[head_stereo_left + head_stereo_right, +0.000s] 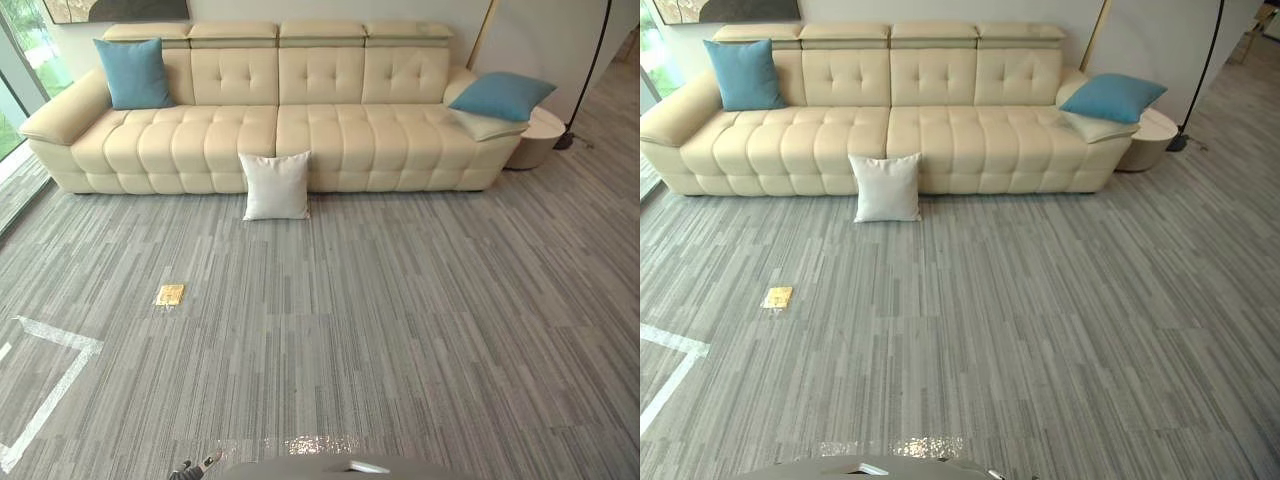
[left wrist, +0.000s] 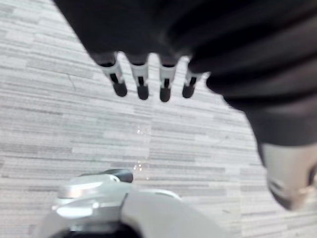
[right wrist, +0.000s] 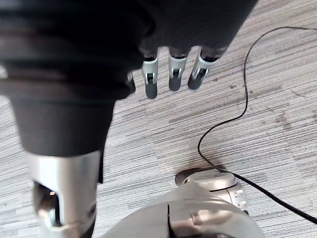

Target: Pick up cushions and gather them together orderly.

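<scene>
A white cushion (image 1: 276, 185) stands on the carpet, leaning against the front of the cream sofa (image 1: 330, 130). One blue cushion (image 1: 133, 72) rests upright against the backrest at the sofa's left end. Another blue cushion (image 1: 501, 95) lies tilted on the sofa's right armrest. Both hands are far from the sofa, low over the carpet. My left hand (image 2: 140, 79) hangs with straight fingers and holds nothing. My right hand (image 3: 174, 74) is likewise open and empty above the striped floor.
A small yellow object (image 1: 170, 294) lies on the grey carpet left of centre. White tape lines (image 1: 60, 370) mark the floor at the lower left. A round side table (image 1: 540, 135) and a floor lamp's base (image 1: 565, 140) stand right of the sofa.
</scene>
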Available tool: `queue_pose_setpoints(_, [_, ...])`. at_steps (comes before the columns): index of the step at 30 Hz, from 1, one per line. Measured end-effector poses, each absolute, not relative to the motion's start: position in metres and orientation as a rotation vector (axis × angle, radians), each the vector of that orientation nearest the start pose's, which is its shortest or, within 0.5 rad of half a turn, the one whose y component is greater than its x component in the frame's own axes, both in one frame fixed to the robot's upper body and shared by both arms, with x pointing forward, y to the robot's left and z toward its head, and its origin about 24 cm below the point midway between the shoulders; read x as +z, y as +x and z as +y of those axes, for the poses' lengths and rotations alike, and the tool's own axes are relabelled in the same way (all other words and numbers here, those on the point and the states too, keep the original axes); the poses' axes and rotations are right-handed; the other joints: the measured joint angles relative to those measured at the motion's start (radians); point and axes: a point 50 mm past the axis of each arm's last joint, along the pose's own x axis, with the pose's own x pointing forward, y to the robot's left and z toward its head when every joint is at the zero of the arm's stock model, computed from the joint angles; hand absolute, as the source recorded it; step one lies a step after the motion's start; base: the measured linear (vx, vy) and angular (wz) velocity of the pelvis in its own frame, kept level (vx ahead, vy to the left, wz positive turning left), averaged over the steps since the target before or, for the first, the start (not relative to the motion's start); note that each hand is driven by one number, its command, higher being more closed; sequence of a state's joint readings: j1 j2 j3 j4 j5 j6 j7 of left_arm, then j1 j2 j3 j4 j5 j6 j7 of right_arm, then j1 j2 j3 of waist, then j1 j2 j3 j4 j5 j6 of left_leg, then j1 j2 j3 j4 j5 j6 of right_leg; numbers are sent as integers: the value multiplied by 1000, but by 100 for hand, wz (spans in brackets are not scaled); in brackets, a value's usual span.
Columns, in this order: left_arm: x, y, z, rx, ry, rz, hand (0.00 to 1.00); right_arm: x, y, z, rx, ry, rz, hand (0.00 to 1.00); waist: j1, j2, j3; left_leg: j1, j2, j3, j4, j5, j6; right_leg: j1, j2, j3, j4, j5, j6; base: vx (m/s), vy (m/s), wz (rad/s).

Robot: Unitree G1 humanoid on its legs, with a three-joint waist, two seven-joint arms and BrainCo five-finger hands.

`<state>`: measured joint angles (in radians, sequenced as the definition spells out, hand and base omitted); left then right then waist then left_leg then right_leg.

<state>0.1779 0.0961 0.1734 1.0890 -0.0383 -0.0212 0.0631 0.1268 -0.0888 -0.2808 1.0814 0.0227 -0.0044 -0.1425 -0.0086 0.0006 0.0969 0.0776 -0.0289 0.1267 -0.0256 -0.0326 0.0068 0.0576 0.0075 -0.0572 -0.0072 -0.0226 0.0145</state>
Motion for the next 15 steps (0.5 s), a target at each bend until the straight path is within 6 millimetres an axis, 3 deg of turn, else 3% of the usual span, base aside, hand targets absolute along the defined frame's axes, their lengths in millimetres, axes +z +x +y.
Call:
queue_pose_setpoints(5, [-168, 48, 212, 331, -14, 1216, 0, -162, 73, -225, -469, 9, 1153, 0, 2, -1, 8, 32, 2, 11, -23, 7, -19, 28, 3, -14, -14, 2, 4, 69, -22, -2])
queue_pose_setpoints(15, [-167, 56, 211, 322, -15, 1197, 0, -159, 89, -226, -462, 7, 1115, 0, 7, 2, 28, 48, 3, 11, -29, 5, -24, 47, 1, -37, -17, -5, 15, -27, -13, 3])
